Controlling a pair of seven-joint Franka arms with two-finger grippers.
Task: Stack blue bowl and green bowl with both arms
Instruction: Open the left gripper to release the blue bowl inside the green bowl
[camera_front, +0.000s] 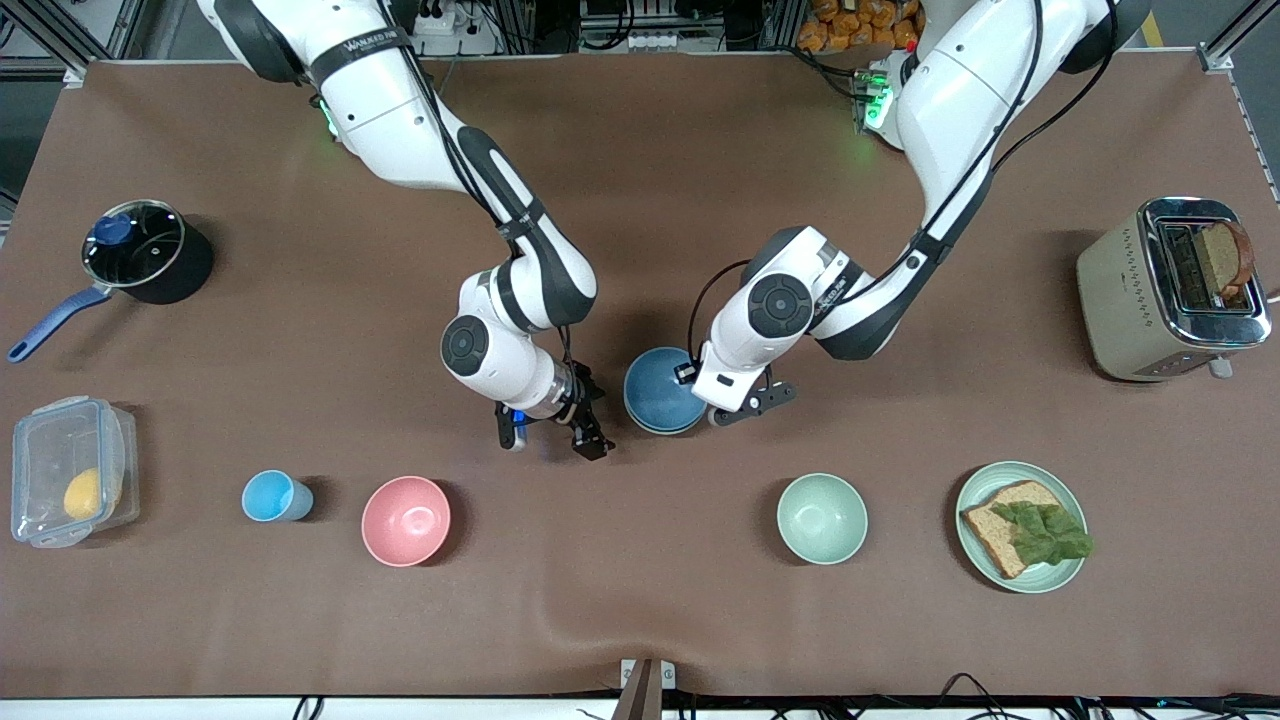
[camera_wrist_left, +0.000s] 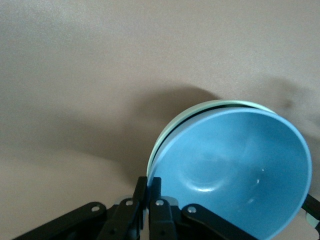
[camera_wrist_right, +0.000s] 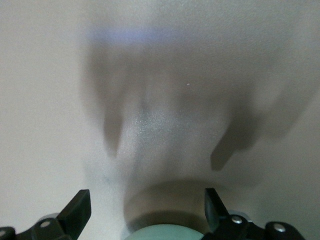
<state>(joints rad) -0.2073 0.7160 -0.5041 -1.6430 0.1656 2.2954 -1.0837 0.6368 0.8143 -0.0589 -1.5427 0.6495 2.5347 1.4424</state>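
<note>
Front view shows two white arms reaching down to the middle of a brown cloth-covered table (camera_front: 640, 160). The left gripper (camera_front: 745, 405) is at the rim of the blue bowl (camera_front: 658, 392). In the left wrist view its fingers (camera_wrist_left: 150, 200) are pinched together on that rim, and the blue bowl (camera_wrist_left: 235, 170) sits tilted inside a pale green-rimmed bowl, judged to be the green bowl (camera_wrist_left: 172, 130), whose edge shows just outside the blue one. In the front view only a thin green edge peeks out under the blue bowl, on the side nearer the camera. The right gripper (camera_front: 555, 425) hangs over bare cloth just beside the stacked pair, toward the right arm's end of the table; its fingers (camera_wrist_right: 75, 212) are spread wide and hold nothing, and a green rim shows between them in the right wrist view. The stack looks nearly made: what seems left is for the left gripper to let go so the blue bowl settles level, and for both arms to draw away. The cloth is smooth, with a soft ripple at the camera edge. Nearer the camera than the grippers sit a pink bowl (camera_front: 405, 520), a mint-green bowl (camera_front: 822, 518), a light-blue cup (camera_front: 272, 496) and a plate with bread (camera_front: 1022, 528). A toaster (camera_front: 1170, 290), a lidded pot (camera_front: 140, 255) and a clear box (camera_front: 70, 485) stand at the table's ends.
</note>
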